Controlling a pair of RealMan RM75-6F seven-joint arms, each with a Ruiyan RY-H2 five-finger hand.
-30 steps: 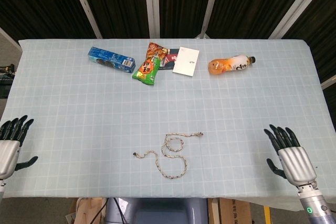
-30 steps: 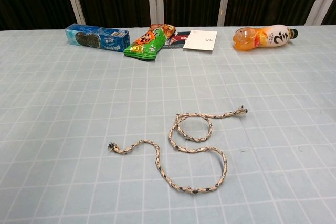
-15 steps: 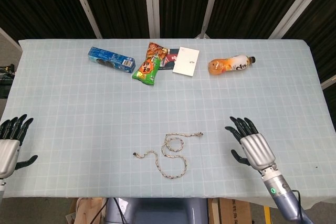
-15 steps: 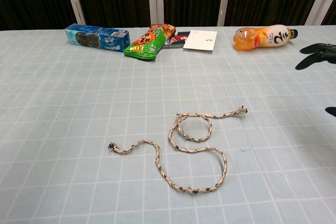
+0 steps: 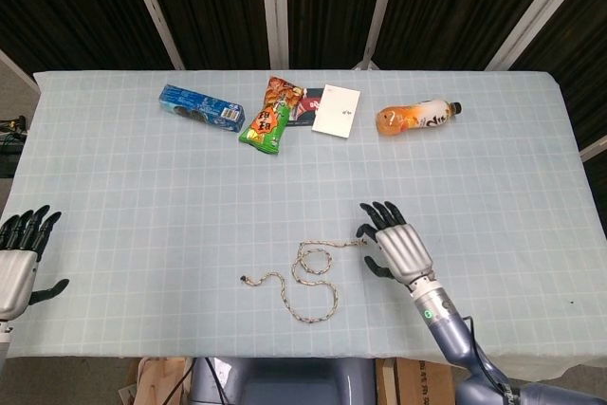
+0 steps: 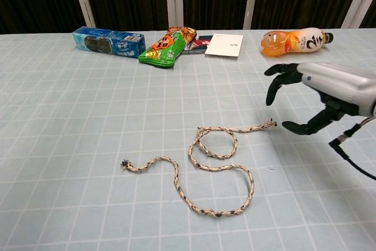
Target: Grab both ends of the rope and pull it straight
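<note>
Now that your right hand (image 5: 396, 249) has slid in from the table's right edge, fingers spread wide, empty, just beside the rope (image 5: 305, 277) end, grab it; left hand (image 5: 17, 263) unmoved.

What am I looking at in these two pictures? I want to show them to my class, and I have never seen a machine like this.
This is a two-armed robot with humanlike hands, steered by a person. One picture looks down from a camera on its head, the other looks forward from its chest.

On the checked table lies a rope, curled in loops, with one frayed end at the right and one at the left. The robot is meant to take both ends and pull it straight.

The right hand hovers, fingers spread, just beside the rope's right end, holding nothing. The left hand waits at the table's left edge, also empty, and shows only in the head view.

Along the far side are a blue biscuit packet, a green snack bag, a white card and an orange drink bottle on its side.
</note>
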